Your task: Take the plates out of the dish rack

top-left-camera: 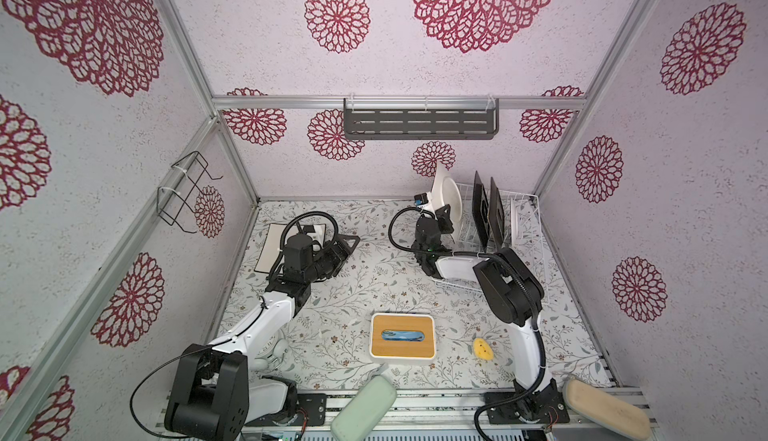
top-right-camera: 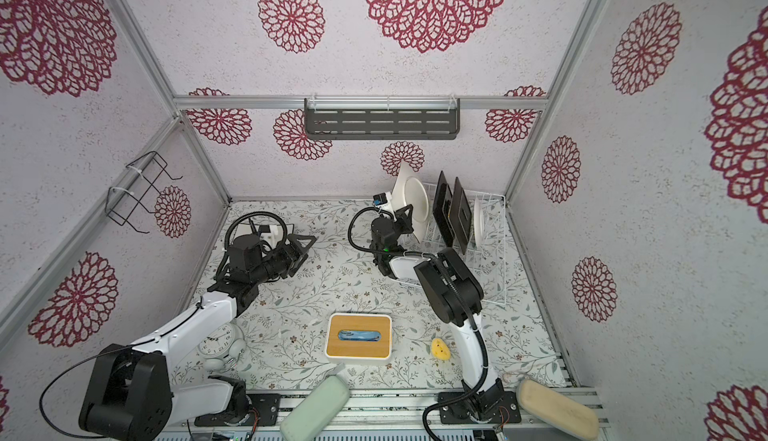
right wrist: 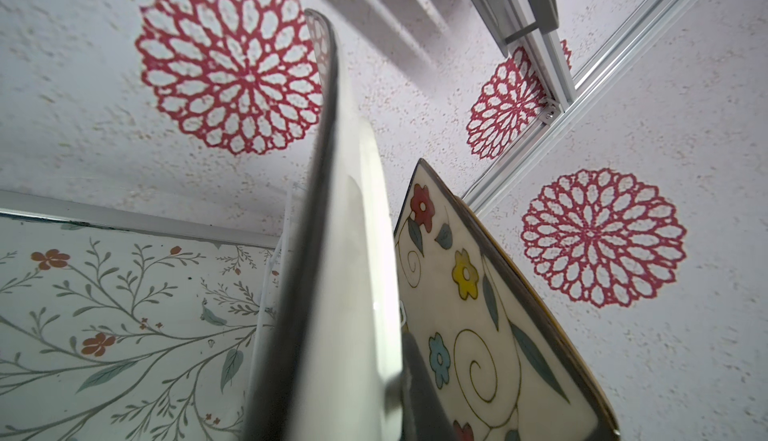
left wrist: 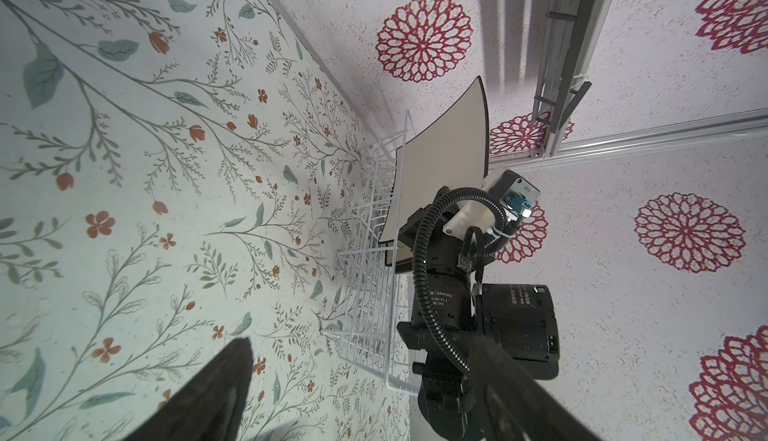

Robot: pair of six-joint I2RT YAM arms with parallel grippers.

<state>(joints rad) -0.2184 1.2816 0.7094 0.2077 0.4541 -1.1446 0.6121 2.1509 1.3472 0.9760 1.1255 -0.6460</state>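
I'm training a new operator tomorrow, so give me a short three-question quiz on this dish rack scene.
1. True or false: the right gripper is shut on a cream square plate.
2. Besides that plate, how many plates stand in the dish rack?
3. The left gripper is: A) open and empty, B) shut on a plate, C) inside the rack.
Key: 1 true. 2 three: two dark square plates and one round white plate. 3 A.

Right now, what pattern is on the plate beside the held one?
The plate is cream with red, yellow and blue flowers; best in right wrist view.
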